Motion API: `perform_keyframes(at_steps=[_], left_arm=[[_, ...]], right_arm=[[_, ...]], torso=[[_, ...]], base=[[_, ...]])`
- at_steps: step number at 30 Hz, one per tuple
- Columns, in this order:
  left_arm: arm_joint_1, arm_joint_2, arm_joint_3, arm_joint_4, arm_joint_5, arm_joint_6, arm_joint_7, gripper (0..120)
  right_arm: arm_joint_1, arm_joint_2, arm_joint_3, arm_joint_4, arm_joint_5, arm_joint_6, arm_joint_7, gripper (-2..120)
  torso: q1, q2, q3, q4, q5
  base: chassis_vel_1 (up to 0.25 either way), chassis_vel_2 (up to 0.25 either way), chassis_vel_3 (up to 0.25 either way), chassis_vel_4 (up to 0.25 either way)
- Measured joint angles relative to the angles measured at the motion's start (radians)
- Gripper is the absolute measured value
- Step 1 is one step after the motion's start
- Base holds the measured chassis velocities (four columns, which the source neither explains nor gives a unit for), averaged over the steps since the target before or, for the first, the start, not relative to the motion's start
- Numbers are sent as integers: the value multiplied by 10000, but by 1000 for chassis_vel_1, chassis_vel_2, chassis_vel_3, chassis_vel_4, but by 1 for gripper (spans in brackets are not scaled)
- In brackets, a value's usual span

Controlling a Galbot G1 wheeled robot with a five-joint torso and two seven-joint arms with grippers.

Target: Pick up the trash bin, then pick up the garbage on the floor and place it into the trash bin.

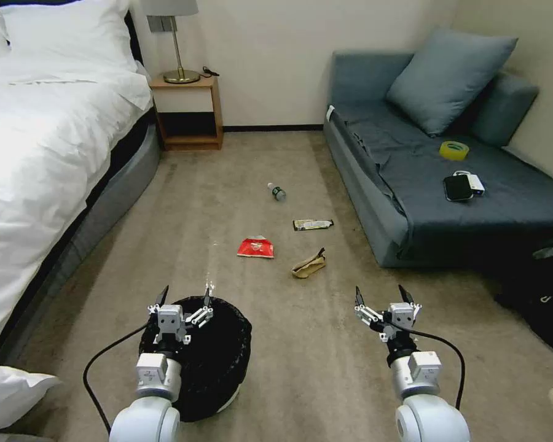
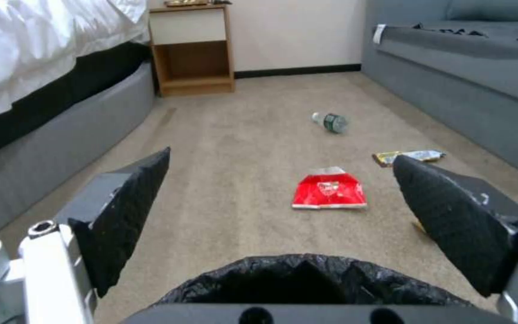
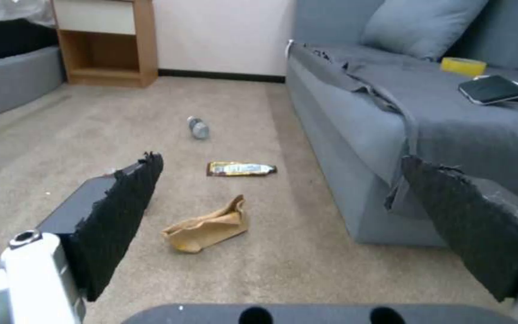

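No writing is legible on the small clear bottle with its green label [image 1: 277, 192], the dark-and-gold bar wrapper [image 1: 313, 224], the red snack packet [image 1: 255, 247] or the tan limp scrap [image 1: 308, 265], all on the carpet ahead. The left gripper [image 1: 184, 296] hovers open over the round black-lined trash bin [image 1: 218, 362]; the right gripper [image 1: 381, 296] hangs open above bare floor.

The left gripper [image 2: 280, 180] has its two black fingers [image 2: 130, 211] spread wide. Just below it sits the black-bagged rim of the trash bin [image 2: 307, 281]. Beyond it on the carpet, between the fingers, lies a red snack packet [image 2: 329, 191]; farther off lie a small bottle [image 2: 331, 122] and a bar wrapper [image 2: 409, 156].
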Motion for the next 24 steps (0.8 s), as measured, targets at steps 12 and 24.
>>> perform_keyframes(at_steps=[12, 24], left_arm=[[0, 0, -14, 0, -27, -13, 27, 100], [-252, -81, -2035, 233, -2863, -2361, 2809, 100]], right_arm=[[0, 0, 0, 0, 0, 0, 0, 100], [-206, 988, 2479, -362, -867, 2622, -1775, 100]], torso=[[0, 0, 0, 0, 0], [0, 0, 0, 0, -1]], base=[[0, 0, 0, 0], [0, 0, 0, 0]])
